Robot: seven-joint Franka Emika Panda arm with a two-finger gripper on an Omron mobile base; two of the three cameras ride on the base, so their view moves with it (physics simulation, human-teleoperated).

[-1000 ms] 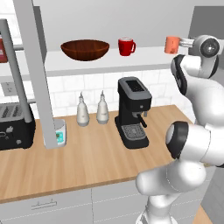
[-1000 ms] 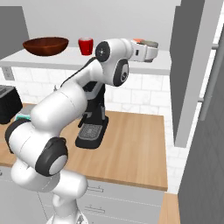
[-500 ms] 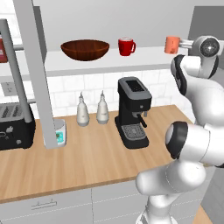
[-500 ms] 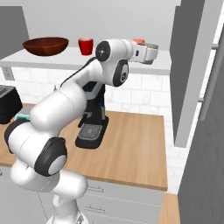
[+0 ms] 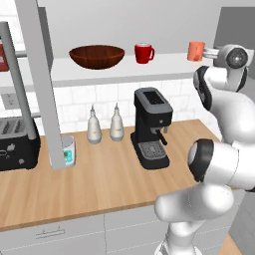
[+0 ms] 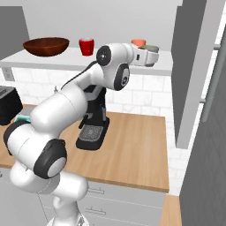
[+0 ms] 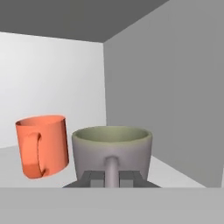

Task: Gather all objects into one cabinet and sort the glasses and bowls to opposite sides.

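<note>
hand view: gripper [image 7: 111, 179] at bottom centre, finger tips either side of the handle of the pale grey cup [image 7: 112, 151], closed on it as far as i can see. cup sits low centre, upright, greenish inside. orange cup [image 7: 43, 145] just beside it, lower left of frame, slightly tilted in this view, handle facing cam. behind both, white wall at left & grey wall at right, meeting in a corner.

left base view: wood counter [image 5: 104, 184] across lower half w/ coffee machine [image 5: 151, 128] mid frame, two bottles [image 5: 93, 125] left of it, toaster [image 5: 18, 143] at far left. white shelf [image 5: 99, 71] above, upper part of frame: dark brown bowl [image 5: 96, 56] upper centre-left, red mug [image 5: 143, 53] near it to the right, orange cup at upper right next to the arm's wrist. open grey cabinet door [image 5: 42, 79] hangs down at left.

right base view: arm reaches to upper centre, pale grey cup [image 6: 150, 49] at its tip on the shelf, orange cup just behind. bowl upper left, red mug right of it.
</note>
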